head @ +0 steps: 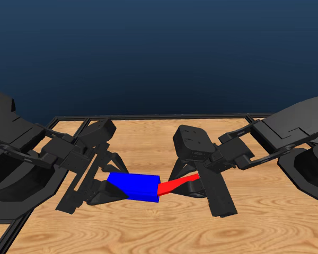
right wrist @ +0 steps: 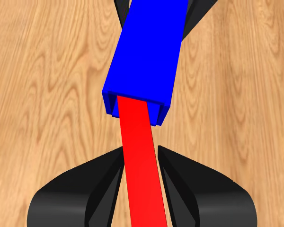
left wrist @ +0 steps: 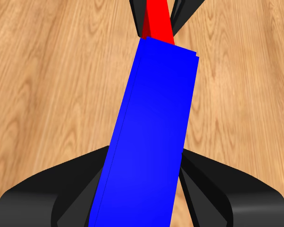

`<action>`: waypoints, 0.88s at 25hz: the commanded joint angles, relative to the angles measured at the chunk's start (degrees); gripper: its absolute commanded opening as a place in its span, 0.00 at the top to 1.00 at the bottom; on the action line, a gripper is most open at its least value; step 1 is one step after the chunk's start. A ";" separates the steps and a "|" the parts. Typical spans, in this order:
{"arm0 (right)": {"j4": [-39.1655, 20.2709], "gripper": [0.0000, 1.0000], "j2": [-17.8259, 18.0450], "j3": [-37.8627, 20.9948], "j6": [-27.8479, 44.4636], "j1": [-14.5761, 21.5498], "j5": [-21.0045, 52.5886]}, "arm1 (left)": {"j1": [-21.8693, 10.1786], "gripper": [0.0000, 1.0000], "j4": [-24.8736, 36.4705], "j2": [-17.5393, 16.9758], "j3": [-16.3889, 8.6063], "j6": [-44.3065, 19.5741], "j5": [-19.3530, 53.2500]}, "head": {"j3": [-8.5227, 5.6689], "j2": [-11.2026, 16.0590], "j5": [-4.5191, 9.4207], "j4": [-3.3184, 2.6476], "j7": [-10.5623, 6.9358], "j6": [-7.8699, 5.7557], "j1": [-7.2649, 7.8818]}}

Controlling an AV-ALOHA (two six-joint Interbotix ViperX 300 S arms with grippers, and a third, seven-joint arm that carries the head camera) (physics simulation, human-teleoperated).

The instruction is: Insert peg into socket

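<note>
- Jaws of the right gripper (right wrist: 141, 189) pinch the peg (right wrist: 141, 156) along its sides, and jaws of the left gripper (left wrist: 139, 198) pinch the socket (left wrist: 151, 127); both things hang above the table (head: 164, 233), over its middle and a little toward the near edge.
- We judge the peg's tip to be just inside the socket's open mouth, with most of the bar not yet in.
- What could go wrong, as we see it: the peg leans against the socket's axis in the head view, where the peg (head: 177, 183) slopes down into the socket (head: 135, 186). Pushing on at that lean could wedge the tip against an inner wall, twist either piece in its grip, or make the bar slip back between the jaws.
- Only the right wrist view shows the hollow mouth and the peg sitting off-centre in it.
- From the left wrist view the mouth is hidden; the peg shows only past the far end.
- Only the head view gives both arms and the height above the table.
</note>
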 commanded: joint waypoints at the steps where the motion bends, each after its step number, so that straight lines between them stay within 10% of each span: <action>1: 0.74 1.00 0.50 -2.95 -1.18 -1.01 -3.49 | 0.00 1.00 0.08 -0.73 -1.40 0.08 -2.50 | -0.56 -0.47 -1.33 0.06 0.06 -0.13 0.43; 11: 4.52 1.00 3.88 -6.78 -1.20 -0.53 -9.23 | 0.09 1.00 -0.08 -0.97 -0.56 -0.27 -2.29 | -0.75 -0.32 -4.16 0.16 0.31 -0.26 1.46; 12: 4.67 0.37 4.42 -7.11 -0.91 -0.21 -8.55 | 0.22 1.00 -0.56 -0.75 -0.06 0.47 -4.17 | -0.75 -0.46 -4.03 0.15 0.23 -0.39 1.56; 13: 4.22 0.07 4.24 -7.57 -1.68 0.25 -8.16 | 0.19 1.00 -0.66 -0.82 -0.20 0.61 -4.21 | -0.76 -0.66 -3.88 0.17 0.12 -0.39 1.65; 22: 2.61 0.00 2.08 -6.70 0.72 0.81 -5.29 | -0.82 1.00 -1.78 -1.33 1.02 1.20 -5.94 | -0.78 -3.03 -4.45 0.11 -1.47 -1.24 2.45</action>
